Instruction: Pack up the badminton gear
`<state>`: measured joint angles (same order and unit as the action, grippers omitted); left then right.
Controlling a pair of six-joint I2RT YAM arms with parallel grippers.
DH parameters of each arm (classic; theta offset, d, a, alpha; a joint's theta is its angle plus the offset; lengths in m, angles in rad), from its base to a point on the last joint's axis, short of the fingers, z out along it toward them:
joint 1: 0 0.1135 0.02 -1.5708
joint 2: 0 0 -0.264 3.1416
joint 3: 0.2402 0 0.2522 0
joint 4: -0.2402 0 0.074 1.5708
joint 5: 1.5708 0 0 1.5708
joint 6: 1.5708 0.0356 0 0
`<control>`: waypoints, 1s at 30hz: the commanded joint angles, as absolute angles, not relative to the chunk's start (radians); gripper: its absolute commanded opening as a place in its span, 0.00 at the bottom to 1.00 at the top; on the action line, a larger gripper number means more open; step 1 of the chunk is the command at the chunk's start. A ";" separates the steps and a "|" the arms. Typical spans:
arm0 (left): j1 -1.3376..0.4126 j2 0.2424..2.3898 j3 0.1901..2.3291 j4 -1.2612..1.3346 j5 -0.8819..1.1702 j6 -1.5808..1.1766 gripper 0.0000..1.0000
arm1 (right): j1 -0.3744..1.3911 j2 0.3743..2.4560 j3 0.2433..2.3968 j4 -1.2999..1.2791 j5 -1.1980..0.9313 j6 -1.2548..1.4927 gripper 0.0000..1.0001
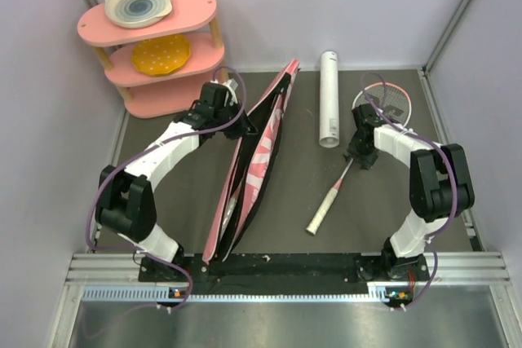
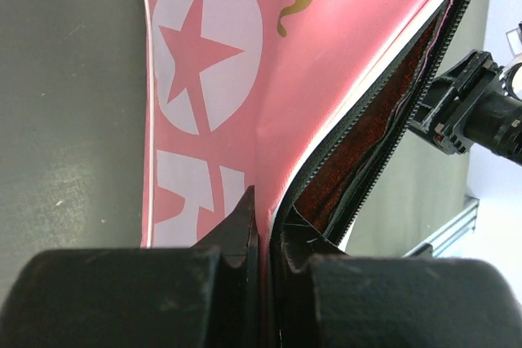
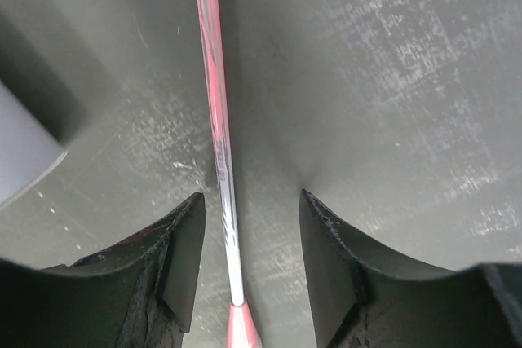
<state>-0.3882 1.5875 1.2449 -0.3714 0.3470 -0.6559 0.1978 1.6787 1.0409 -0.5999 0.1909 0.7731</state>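
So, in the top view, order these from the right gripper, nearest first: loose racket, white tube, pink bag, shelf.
1. Loose racket, shaft between the right gripper's fingers.
2. White tube, just left.
3. Pink bag, centre.
4. Shelf, far left corner.

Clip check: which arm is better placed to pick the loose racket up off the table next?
The right arm. Its jaws stand open astride the racket shaft, just above it. The left arm is occupied: its jaws are shut on the racket bag at its zipper edge, holding it open.
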 commanded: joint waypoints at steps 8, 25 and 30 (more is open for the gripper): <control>-0.449 1.505 1.250 -0.353 0.153 -0.611 0.00 | 0.196 1.816 1.161 -0.607 0.244 0.787 0.36; -0.465 1.577 1.235 -0.324 0.247 -0.649 0.00 | 0.184 1.430 0.985 -0.531 0.189 0.632 0.00; -0.462 1.571 1.233 -0.324 0.249 -0.647 0.00 | 0.158 1.333 0.948 -0.515 0.031 0.537 0.00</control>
<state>-0.4610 1.5822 1.2320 -0.3878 0.2115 -0.6292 0.1802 1.3998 0.9539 -0.6029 0.1596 0.6342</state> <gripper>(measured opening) 0.069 0.025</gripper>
